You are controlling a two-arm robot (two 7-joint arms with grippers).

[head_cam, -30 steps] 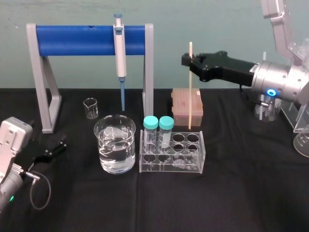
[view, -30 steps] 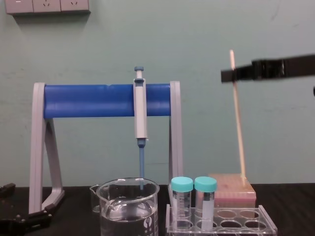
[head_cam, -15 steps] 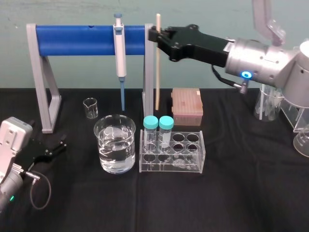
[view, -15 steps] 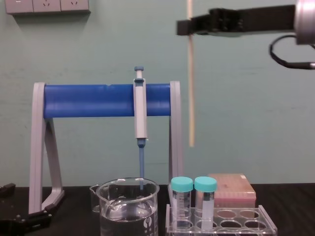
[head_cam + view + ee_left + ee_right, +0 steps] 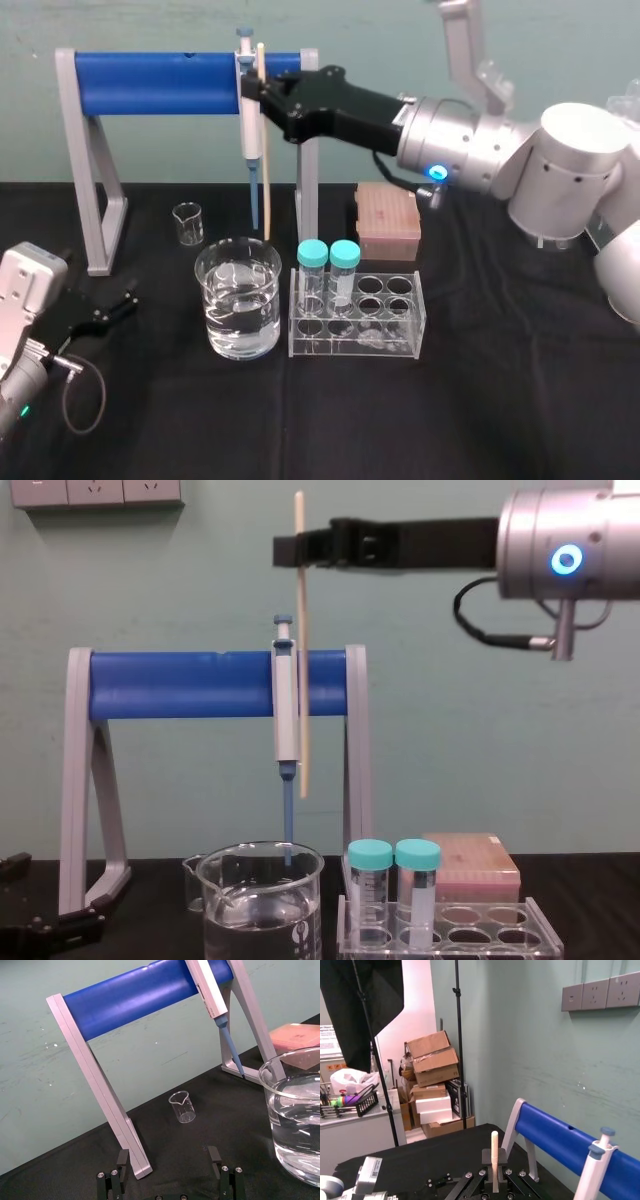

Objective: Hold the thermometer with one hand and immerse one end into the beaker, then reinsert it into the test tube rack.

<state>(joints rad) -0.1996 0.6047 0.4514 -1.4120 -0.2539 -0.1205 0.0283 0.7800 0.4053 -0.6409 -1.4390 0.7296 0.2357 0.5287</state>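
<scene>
Horizontally outstretched, right gripper (image 5: 262, 88) pinches one upright thermometer (image 5: 265, 170) above one beaker (image 5: 238, 300); left gripper (image 5: 128, 300) rests near-left, jaws spread; two capped tubes (image 5: 312, 255).

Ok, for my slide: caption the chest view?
Right hand holds the thermometer upright above the beaker, beside the hanging pipette; left hand parked low left.

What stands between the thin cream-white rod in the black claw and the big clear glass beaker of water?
Nothing visible. The right gripper holds the cream-white thermometer upright above the large clear glass beaker, near its right rim; the grey-and-blue pipette hangs close beside it, not beneath.
</scene>
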